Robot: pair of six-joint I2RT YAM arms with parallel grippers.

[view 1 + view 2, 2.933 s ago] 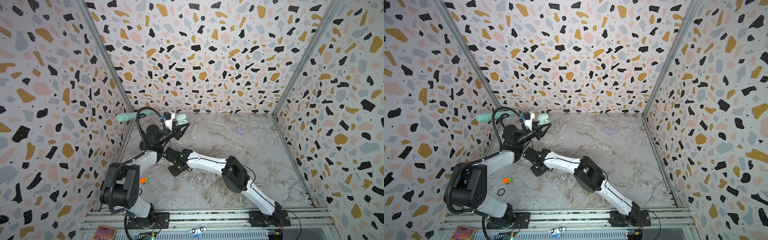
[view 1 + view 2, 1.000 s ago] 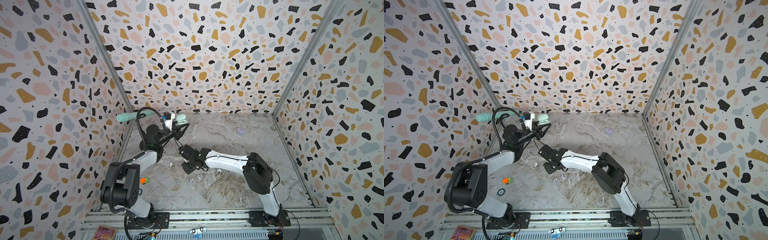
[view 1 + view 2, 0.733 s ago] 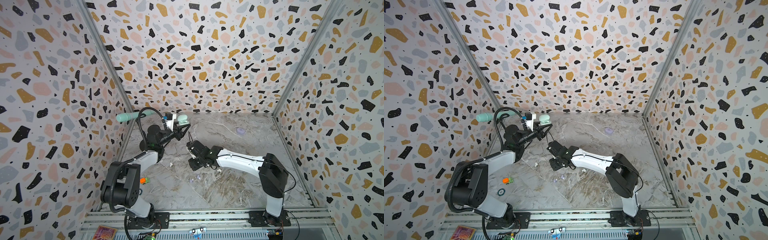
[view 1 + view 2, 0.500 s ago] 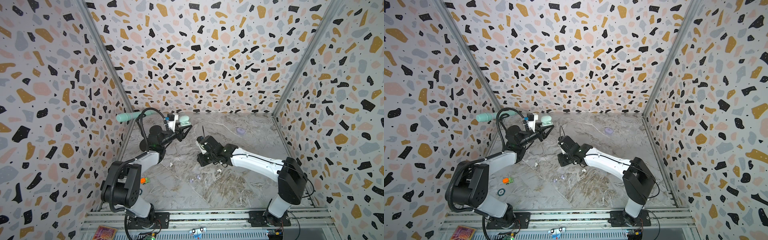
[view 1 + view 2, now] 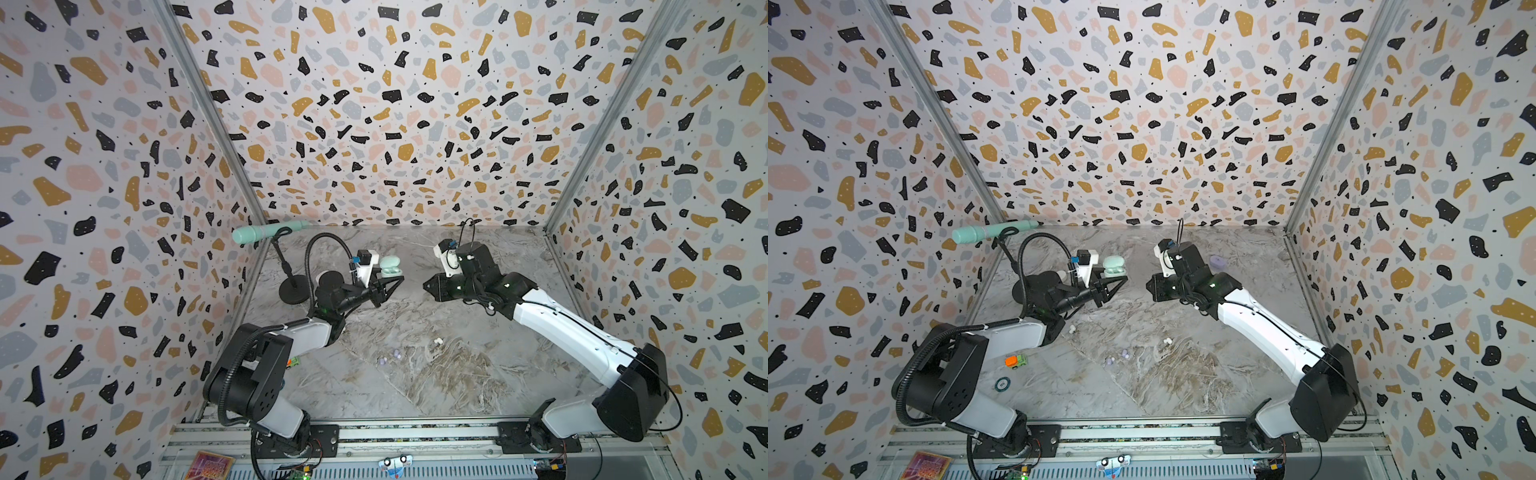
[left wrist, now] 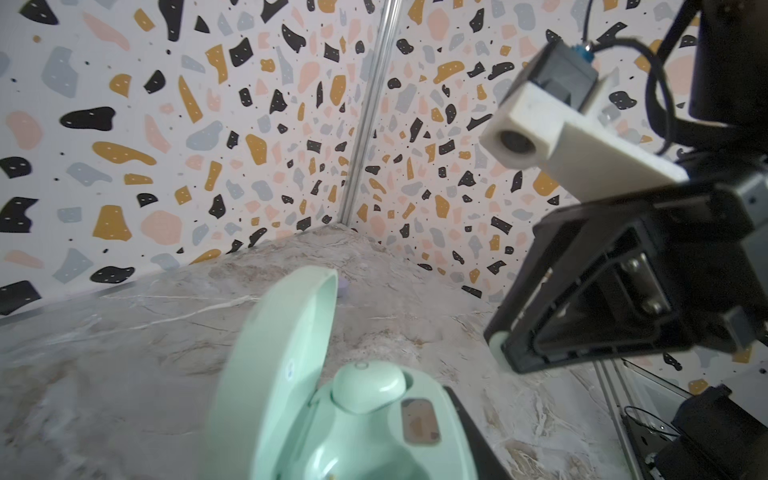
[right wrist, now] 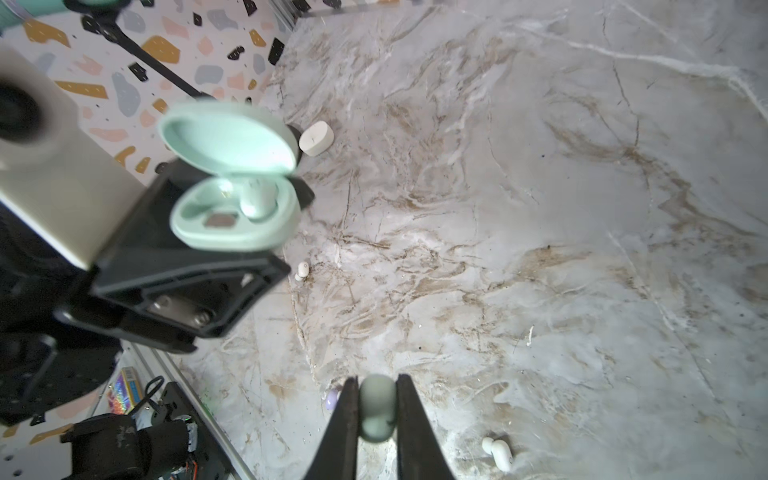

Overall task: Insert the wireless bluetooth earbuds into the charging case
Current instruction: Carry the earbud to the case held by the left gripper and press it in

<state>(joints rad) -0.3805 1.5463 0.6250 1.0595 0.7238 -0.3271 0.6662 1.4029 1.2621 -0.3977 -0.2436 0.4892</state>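
My left gripper (image 5: 388,286) (image 5: 1113,286) is shut on a mint green charging case (image 5: 390,266) (image 6: 353,415) and holds it above the back left of the table, lid open. One mint earbud (image 6: 368,386) sits in a well of the case (image 7: 237,208); the well beside it is empty. To its right, apart from it, my right gripper (image 5: 428,286) (image 7: 377,411) is shut on a second mint earbud (image 7: 377,407) and points at the case. White earbuds (image 5: 437,341) (image 7: 498,453) (image 7: 302,270) and two lavender earbuds (image 5: 395,354) (image 5: 1109,360) lie on the table.
A mint microphone (image 5: 266,232) on a black stand (image 5: 293,291) stands at the back left. A white closed case (image 7: 316,138) lies by its base. A lavender case (image 5: 1217,261) lies at the back right. An orange toy car (image 5: 1015,360) and a round disc (image 5: 1003,384) lie front left.
My right arm has swung from low over the table's middle to the right and back, after closing on the mint earbud. The left arm with the case has moved a little down and toward the front.
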